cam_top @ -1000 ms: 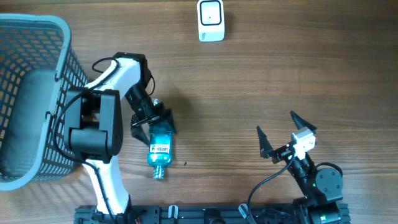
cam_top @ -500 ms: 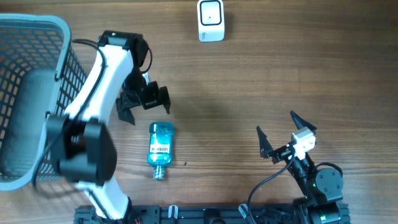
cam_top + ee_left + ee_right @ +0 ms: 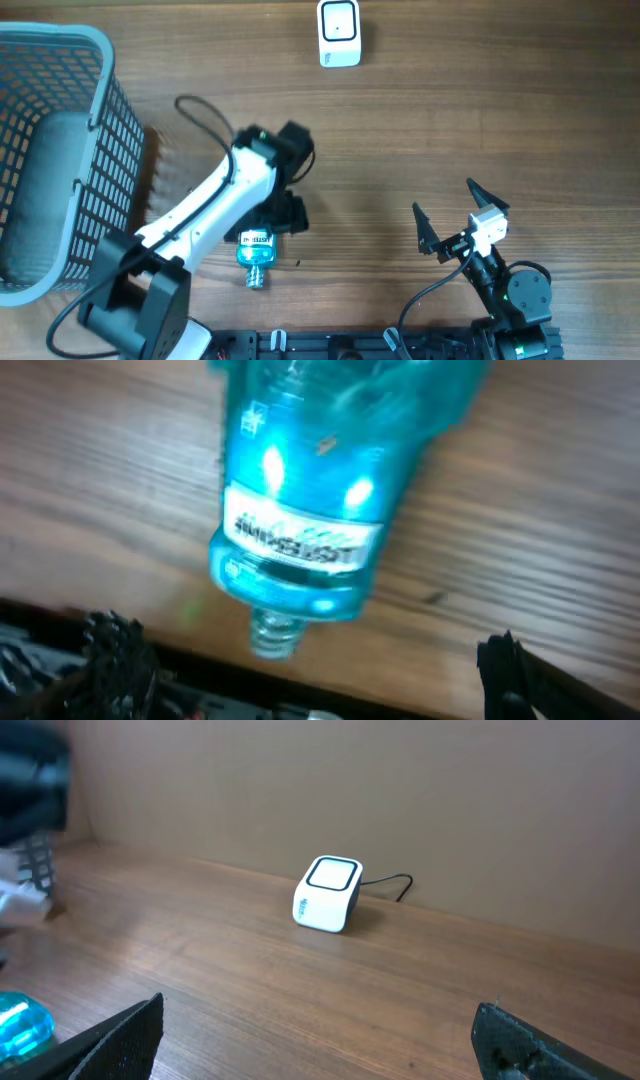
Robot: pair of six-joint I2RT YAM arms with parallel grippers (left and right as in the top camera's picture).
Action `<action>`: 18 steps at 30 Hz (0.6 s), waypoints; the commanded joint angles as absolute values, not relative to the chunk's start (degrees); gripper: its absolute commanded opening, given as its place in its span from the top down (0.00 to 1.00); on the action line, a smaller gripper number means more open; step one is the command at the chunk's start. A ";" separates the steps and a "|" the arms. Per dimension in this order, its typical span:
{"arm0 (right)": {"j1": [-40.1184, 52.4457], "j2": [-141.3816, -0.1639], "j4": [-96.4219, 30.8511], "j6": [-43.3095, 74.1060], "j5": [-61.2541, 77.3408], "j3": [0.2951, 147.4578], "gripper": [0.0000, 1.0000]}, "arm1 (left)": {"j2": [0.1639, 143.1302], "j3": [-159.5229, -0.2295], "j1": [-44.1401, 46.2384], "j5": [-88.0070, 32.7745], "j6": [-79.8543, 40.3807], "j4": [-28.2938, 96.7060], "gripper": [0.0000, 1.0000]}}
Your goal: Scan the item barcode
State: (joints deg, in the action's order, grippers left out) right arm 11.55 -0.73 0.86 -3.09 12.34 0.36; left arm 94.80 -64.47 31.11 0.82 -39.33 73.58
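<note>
Here, shows the bottle [image 3: 256,250] lying on its side on the table [image 3: 450,110], label upward and cap [image 3: 256,280] toward the near edge, well apart from the scanner [image 3: 339,32] at the far edge. Presumably placed so as to keep the printed label exposed and the body reachable from above; judged not yet lifted or presented to the scanner window.

Note the left gripper [image 3: 278,218] poised over the upper body of the bottle, jaws spread wide and grasping nothing. Confirmed from the left wrist: bottle [image 3: 300,510] filling the view, one dark fingertip [image 3: 110,660] low at each side, neither pressed against the plastic. Cannot tell from above whether touching the bottle or merely hanging just over it. Suggests an approach to grasp, with the scan itself not begun.

Reaches diagonally from the near-left corner, forearm slanting up and to the right, wrist folded back down toward the bottle. Passes beside the basket [image 3: 90,40] without contact.

Note also the right gripper [image 3: 443,200] near the near-right corner, likewise released and empty, tips pointing up-table. Faces the scanner [image 3: 328,895] in its own wrist view, with only a sliver of teal bottle [image 3: 20,1030] at lower left.
</note>
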 commanded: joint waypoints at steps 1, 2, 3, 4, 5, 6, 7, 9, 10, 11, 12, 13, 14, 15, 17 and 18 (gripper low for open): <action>11.38 -0.21 1.02 -2.98 11.77 0.30 0.00 | 86.28 -56.18 31.03 1.56 -44.86 68.14 0.00; 11.38 -0.21 1.02 -2.98 11.77 0.30 0.00 | 84.16 -53.93 31.03 1.56 -44.84 65.84 0.00; 11.38 -0.21 1.02 -2.98 11.77 0.30 0.00 | 83.02 -52.60 31.03 1.58 -44.84 64.38 0.00; 11.40 -0.21 1.02 -2.98 11.77 0.30 0.00 | 81.82 -50.92 31.03 1.74 -44.84 62.52 0.00; 11.40 -0.21 1.02 -2.98 11.77 0.30 0.00 | 80.93 -49.30 30.96 1.78 -44.82 60.62 0.00; 11.38 -0.21 1.02 -2.98 11.77 0.30 0.00 | 80.31 -47.70 30.96 1.78 -44.82 58.61 0.00; 11.38 -0.21 1.02 -2.98 11.77 0.30 0.00 | 80.12 -46.13 30.96 1.56 -44.56 56.27 0.00; 11.38 -0.21 1.02 -2.98 11.77 0.30 0.00 | 80.27 -44.21 30.96 1.02 -42.76 52.56 0.00; 11.38 -0.21 1.02 -2.98 11.77 0.30 0.00 | 80.31 -43.42 30.96 1.13 -42.24 50.96 0.00; 11.38 -0.21 1.02 -2.98 11.77 0.30 0.00 | 80.36 -42.89 30.96 1.43 -42.24 49.76 0.00; 11.38 -0.21 1.02 -3.01 11.77 0.30 0.00 | 80.36 -42.59 30.96 1.96 -42.24 48.84 0.00; 11.38 -0.21 1.02 -2.98 11.77 0.30 0.00 | 80.36 -42.44 30.96 2.63 -42.24 48.27 0.00; 11.38 -0.21 1.02 -2.98 11.77 0.30 0.00 | 80.36 -42.30 30.96 4.01 -42.22 47.59 0.00; 11.38 -0.21 1.02 -2.96 11.77 0.30 0.00 | 80.38 -42.30 30.96 5.32 -42.22 47.35 0.00; 11.38 -0.21 1.02 -2.98 11.77 0.30 0.00 | 80.42 -42.28 30.94 7.40 -42.13 47.24 0.00; 11.38 -0.21 1.02 -2.98 11.77 0.30 0.00 | 80.42 -42.22 30.85 7.53 -41.32 46.96 0.00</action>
